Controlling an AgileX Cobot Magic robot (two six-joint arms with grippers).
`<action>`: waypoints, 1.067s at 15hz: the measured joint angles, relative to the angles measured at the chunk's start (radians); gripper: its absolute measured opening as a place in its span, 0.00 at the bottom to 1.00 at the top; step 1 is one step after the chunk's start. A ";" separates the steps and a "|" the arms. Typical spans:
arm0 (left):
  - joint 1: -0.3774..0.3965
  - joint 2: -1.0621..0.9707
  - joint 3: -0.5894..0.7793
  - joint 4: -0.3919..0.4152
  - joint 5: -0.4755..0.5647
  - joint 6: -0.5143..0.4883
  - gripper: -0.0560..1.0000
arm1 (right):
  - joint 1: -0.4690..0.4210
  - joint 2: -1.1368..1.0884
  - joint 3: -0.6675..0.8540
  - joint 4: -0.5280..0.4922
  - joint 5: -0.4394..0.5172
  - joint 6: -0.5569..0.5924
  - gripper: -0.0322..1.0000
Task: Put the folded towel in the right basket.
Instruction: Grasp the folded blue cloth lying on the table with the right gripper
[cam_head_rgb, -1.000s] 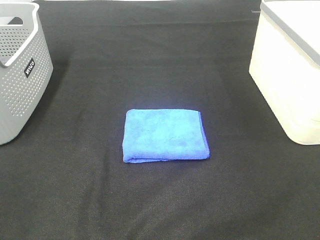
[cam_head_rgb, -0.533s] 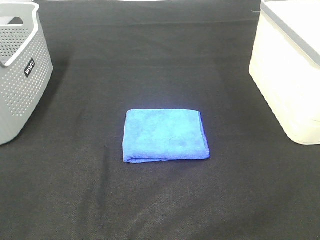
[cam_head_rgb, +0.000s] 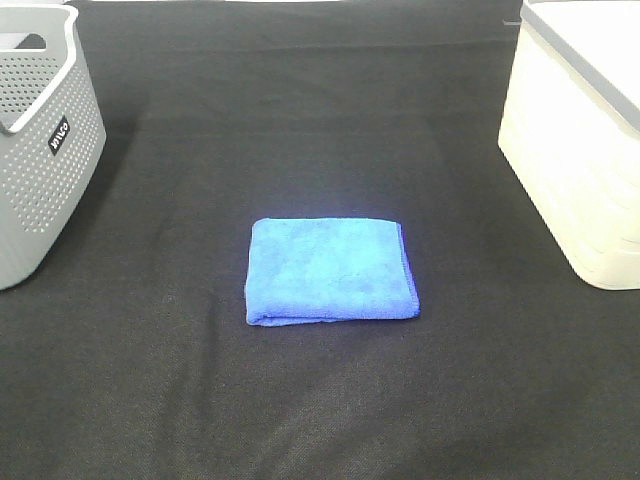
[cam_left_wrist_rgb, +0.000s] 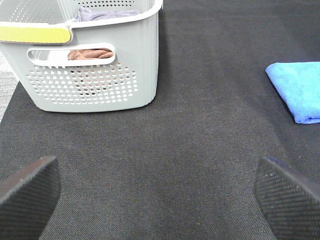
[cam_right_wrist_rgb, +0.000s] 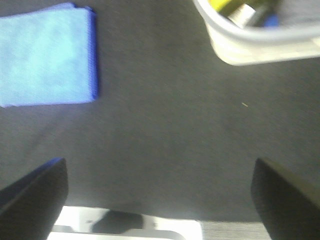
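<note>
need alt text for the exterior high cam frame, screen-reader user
A folded blue towel lies flat at the centre of a black tablecloth, with nothing touching it. A grey perforated basket stands at the left edge and a white basket at the right edge, both cropped by the frame. No robot arm shows in this view.

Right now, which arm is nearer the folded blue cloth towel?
Right, probably: the folded blue cloth towel lies close ahead of the right jaws, but farther off, to one side, from the left jaws.
</note>
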 joint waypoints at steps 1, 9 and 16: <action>0.000 0.000 0.000 0.000 0.000 0.000 0.98 | 0.000 0.000 0.000 0.000 0.000 0.000 0.97; 0.000 0.000 0.000 0.000 0.000 0.000 0.98 | 0.304 0.521 -0.148 0.262 -0.225 -0.019 0.97; 0.000 0.000 0.000 0.000 0.000 0.000 0.98 | 0.306 0.843 -0.159 0.322 -0.362 -0.095 0.97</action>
